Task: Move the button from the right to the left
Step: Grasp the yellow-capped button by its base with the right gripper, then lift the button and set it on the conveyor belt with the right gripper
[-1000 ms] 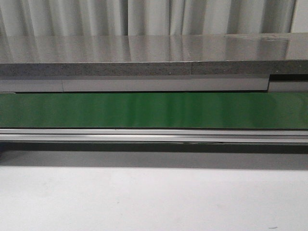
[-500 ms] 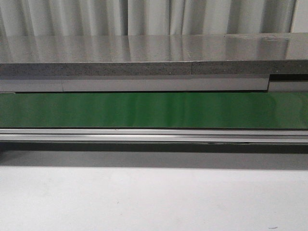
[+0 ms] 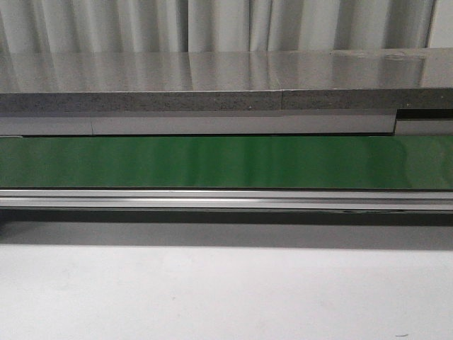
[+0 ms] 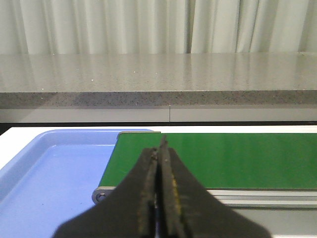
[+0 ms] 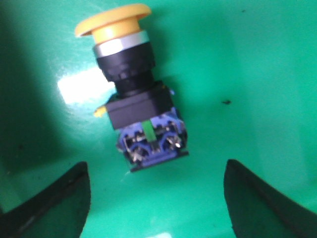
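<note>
In the front view, a green conveyor belt (image 3: pixel 226 161) ran across the full width of the scene, with a silver rail (image 3: pixel 226 200) along its near edge and a white tabletop (image 3: pixel 226 290) in front of it; behind the belt stood a grey speckled counter (image 3: pixel 212 85) and pale curtains (image 3: pixel 212 25). Neither arm nor the button appeared in this view. In the left wrist view, the left gripper (image 4: pixel 159 198) had its dark fingers pressed together with nothing between them, hanging above the end of the belt, where a small roller (image 4: pixel 101 196) showed. Just beside that belt end lay a blue tray (image 4: pixel 49 173), resting on the white surface, with the grey counter and curtains beyond. In the right wrist view, the button (image 5: pixel 130 91) lay on its side on the green belt surface, its yellow cap (image 5: pixel 113 21) at one end, a silver ring and black collar under the cap, then a black block and a blue terminal base with a small green mark at the other end. The right gripper (image 5: pixel 157 198) was spread wide, its two dark fingertips (image 5: pixel 54 206) on either side of the button's base, apart from it and not touching it.
</note>
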Robot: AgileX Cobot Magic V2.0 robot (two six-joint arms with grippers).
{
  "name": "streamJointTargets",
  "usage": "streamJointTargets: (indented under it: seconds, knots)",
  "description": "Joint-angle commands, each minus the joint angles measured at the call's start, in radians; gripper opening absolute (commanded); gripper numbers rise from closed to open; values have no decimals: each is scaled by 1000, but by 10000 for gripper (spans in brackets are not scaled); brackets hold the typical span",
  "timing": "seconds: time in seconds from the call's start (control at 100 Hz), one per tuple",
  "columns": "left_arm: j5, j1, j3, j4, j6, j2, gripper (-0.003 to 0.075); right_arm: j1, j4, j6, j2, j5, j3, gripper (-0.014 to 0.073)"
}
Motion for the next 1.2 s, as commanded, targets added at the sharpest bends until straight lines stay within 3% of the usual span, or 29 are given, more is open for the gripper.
streamJointTargets:
  seconds: [0.0, 0.19, 0.41, 0.51, 0.9, 1.19]
  knots:
    - [-83, -9, 45, -4, -10, -30, -20, -4, 26, -11, -7, -57, -29, 560]
    - [-83, -9, 45, -4, -10, -30, -20, -4, 63, -6, 37, -125, -29, 533]
    - [-83, -9, 45, -4, -10, -30, -20, -3, 74, 34, 53, -184, -29, 209]
    - [-83, -9, 45, -4, -10, -30, -20, -3, 81, 34, 53, -186, -29, 134]
    - [-83, -9, 45, -4, -10, -30, -20, 16, 147, 73, -170, -33, -28, 131]
    - [-83, -9, 45, -4, -10, -30, -20, 142, 163, 111, -316, 113, -27, 134]
